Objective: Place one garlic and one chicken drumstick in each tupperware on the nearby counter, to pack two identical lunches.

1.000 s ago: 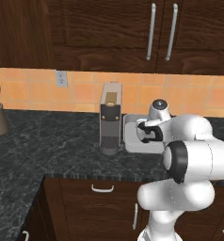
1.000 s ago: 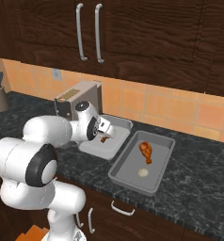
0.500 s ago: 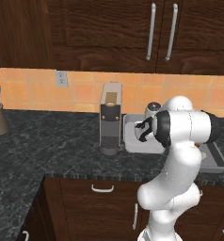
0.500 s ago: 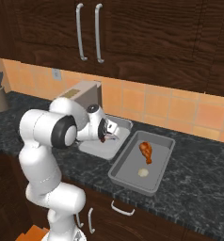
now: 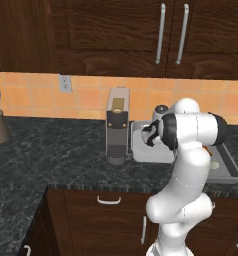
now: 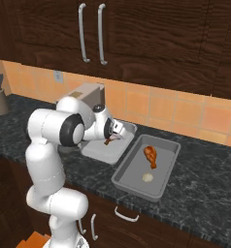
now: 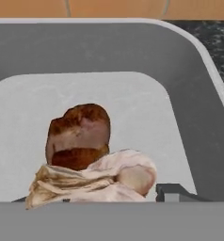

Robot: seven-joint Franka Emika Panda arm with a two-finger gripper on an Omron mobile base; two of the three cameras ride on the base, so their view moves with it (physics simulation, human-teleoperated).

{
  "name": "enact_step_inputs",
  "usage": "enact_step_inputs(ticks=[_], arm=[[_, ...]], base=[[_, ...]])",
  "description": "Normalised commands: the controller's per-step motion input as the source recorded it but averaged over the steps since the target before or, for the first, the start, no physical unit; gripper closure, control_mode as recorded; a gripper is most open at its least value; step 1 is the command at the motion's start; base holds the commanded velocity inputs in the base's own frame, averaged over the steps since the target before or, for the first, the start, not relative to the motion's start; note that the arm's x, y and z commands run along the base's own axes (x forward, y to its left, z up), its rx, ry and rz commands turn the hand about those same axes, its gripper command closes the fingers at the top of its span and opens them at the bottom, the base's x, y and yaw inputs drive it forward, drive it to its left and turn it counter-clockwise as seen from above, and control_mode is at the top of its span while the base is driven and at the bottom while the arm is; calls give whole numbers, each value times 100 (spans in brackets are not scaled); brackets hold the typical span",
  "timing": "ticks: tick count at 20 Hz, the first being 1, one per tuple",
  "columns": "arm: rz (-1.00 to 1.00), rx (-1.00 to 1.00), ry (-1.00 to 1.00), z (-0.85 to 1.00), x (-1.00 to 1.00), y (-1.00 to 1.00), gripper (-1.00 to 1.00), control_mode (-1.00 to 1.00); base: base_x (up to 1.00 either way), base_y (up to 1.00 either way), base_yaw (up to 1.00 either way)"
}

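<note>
**Second garlic at the pale container.** My elbow has swung up from its low crouch of a second ago, while my hand has stayed over the pale whitish-grey shallow rectangular tupperware (image 6: pixel 99 151) beside the tall grey-and-black coffee machine (image 5: pixel 117 131).

The browned chicken drumstick (image 7: pixel 80 136) lies on the container's floor, and a pale garlic bulb is between my fingers. Whether they grip it or have let go, I cannot tell.

The right base view adds the darker grey tupperware (image 6: pixel 168 172) on the speckled black stone bench (image 6: pixel 205 193). It already holds a drumstick (image 6: pixel 150 156) and a small white garlic bulb (image 6: pixel 147 178).

I judge that one lunch is packed and that this one has its drumstick, with its garlic at my fingers.
</note>
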Motion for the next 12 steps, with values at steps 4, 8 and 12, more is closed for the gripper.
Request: enact_step_inputs(ticks=[4,8,12], arm=[[-3,0,-1,42,-3,0,-100,-100],[-1,0,-11,78,-41,0,-100,-100],[0,-2,-17,71,-91,0,-100,-100]], base=[[0,0,0],[0,0,0],[0,0,0]])
